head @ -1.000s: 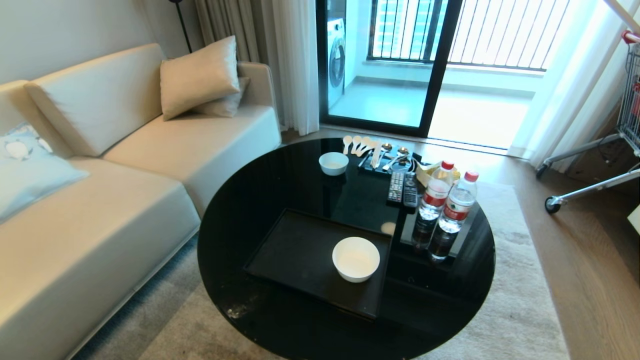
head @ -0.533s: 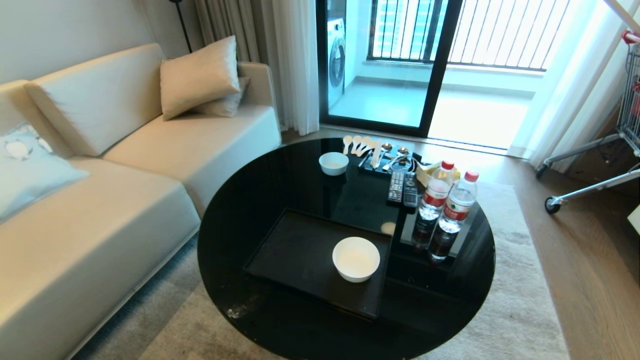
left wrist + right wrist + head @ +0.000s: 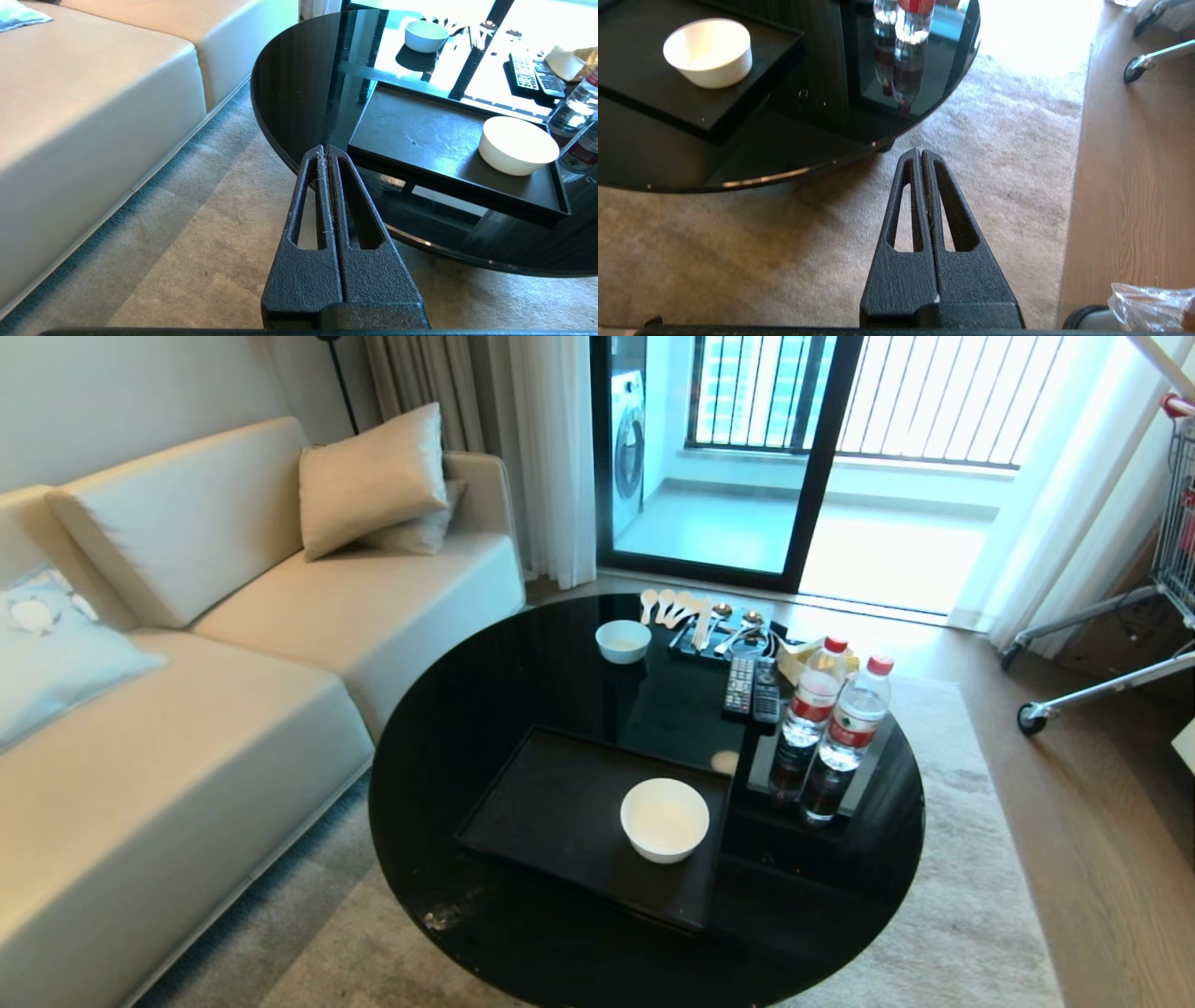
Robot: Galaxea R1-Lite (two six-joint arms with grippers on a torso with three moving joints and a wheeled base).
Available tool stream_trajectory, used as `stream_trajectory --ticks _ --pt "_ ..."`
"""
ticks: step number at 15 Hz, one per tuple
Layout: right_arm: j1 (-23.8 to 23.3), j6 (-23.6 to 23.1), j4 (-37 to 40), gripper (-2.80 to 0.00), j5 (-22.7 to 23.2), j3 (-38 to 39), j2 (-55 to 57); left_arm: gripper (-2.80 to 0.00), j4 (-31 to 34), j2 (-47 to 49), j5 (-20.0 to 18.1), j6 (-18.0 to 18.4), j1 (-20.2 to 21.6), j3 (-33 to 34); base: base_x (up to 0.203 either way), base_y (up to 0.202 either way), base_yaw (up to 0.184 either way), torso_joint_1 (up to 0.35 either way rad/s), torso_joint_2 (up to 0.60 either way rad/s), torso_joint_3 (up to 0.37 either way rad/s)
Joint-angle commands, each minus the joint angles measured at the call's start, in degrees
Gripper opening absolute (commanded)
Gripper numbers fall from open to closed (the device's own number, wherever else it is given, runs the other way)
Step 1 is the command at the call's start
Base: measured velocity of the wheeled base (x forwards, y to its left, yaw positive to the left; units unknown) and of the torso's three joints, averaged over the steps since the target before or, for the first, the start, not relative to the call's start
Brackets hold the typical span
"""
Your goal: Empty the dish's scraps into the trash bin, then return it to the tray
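The dish (image 3: 665,819), a deep white bowl, stands upright on the black tray's (image 3: 551,803) right part, on the round table. Its inside looks plain white; the scraps do not show. The left wrist view also holds the dish (image 3: 518,145) and the tray (image 3: 420,135), with my left gripper (image 3: 325,149) shut and empty over the carpet by the table's edge. My right gripper (image 3: 920,151) is shut and empty over the carpet, the dish (image 3: 708,51) well off to its side. A part of the trash bin (image 3: 1092,318) with its clear liner (image 3: 1148,298) shows beside the right wrist. Neither arm is in the head view.
On the black glass table (image 3: 448,728) behind the tray are a smaller white bowl (image 3: 623,640), spoons (image 3: 672,607), two remotes (image 3: 752,689) and two water bottles (image 3: 831,728). A beige sofa (image 3: 187,709) is at the left; a cart's wheeled leg (image 3: 1074,691) stands at the right.
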Motion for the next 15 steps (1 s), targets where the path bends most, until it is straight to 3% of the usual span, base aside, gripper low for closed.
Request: stream_trajectory --ticks 1,12,15 --pt "0.3 0.1 -0.1 -2.8 0.1 0.0 -7.7 -2.8 0.0 0.0 0.0 -0.1 0.0 0.0 0.0 0.0 0.0 0.0 0.0 0.0" --pt "0.6 -0.3 0.0 -2.8 0.0 0.0 -9.9 -2.8 0.0 0.0 0.0 -0.1 0.0 0.0 0.0 0.0 0.0 0.0 0.0 0.0" --pt "0.6 2.1 -0.2 -2.8 0.0 0.0 -9.9 -2.8 0.0 0.0 0.0 -0.1 0.0 0.0 0.0 0.0 0.0 0.0 0.0 0.0"
